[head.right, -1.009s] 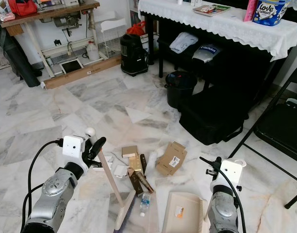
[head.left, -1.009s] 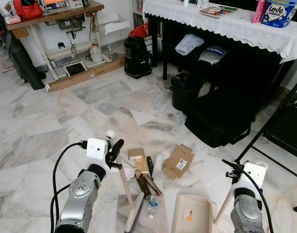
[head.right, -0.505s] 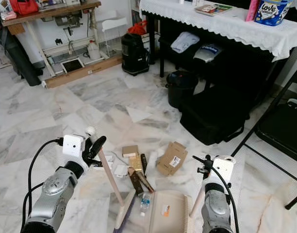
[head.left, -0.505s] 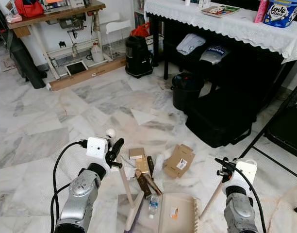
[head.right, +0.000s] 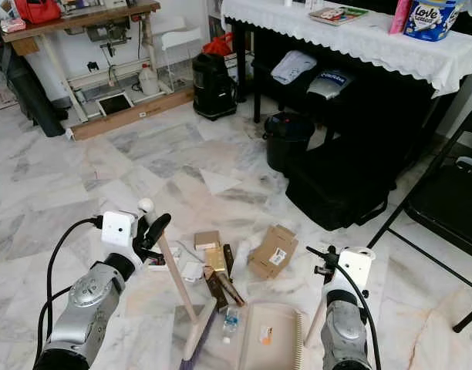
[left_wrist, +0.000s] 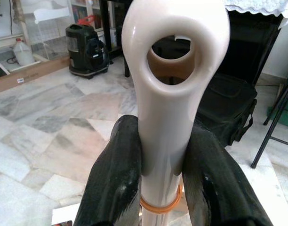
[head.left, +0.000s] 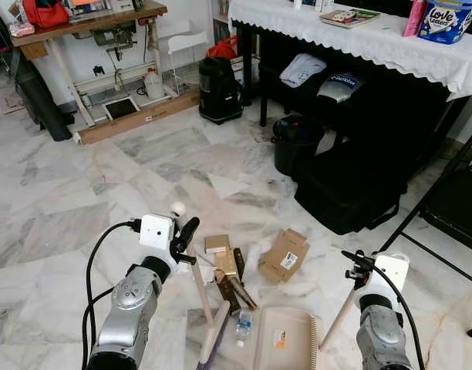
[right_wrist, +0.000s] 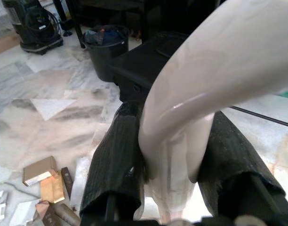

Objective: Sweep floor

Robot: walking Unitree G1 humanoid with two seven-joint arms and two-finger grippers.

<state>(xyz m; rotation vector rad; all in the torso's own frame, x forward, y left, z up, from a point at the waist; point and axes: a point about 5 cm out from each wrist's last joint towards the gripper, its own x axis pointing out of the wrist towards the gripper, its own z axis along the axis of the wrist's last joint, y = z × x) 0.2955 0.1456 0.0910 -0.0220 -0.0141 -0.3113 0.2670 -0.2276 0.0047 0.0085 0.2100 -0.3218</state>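
My left gripper (head.left: 183,234) is shut on the cream broom handle (head.left: 197,287); the broom head (head.left: 211,344) rests on the marble floor beside the litter. In the left wrist view the black fingers (left_wrist: 116,179) clamp the handle's looped end (left_wrist: 172,84). My right gripper (head.left: 358,271) is shut on the dustpan handle (head.left: 338,320), and the beige dustpan (head.left: 282,347) lies flat on the floor near the rubbish. The litter is a flattened cardboard box (head.left: 283,255), small boxes (head.left: 217,244), brown wrappers (head.left: 236,287) and a small plastic bottle (head.left: 242,326).
A black bin (head.left: 295,143) and a black bag (head.left: 352,189) stand ahead to the right under a cloth-covered table (head.left: 359,38). A folding chair (head.left: 452,208) is at far right. A black vacuum (head.left: 219,89) and a workbench (head.left: 82,31) stand further off.
The dustpan has slid left toward the litter and broom with my right arm. The left gripper and broom have barely moved.
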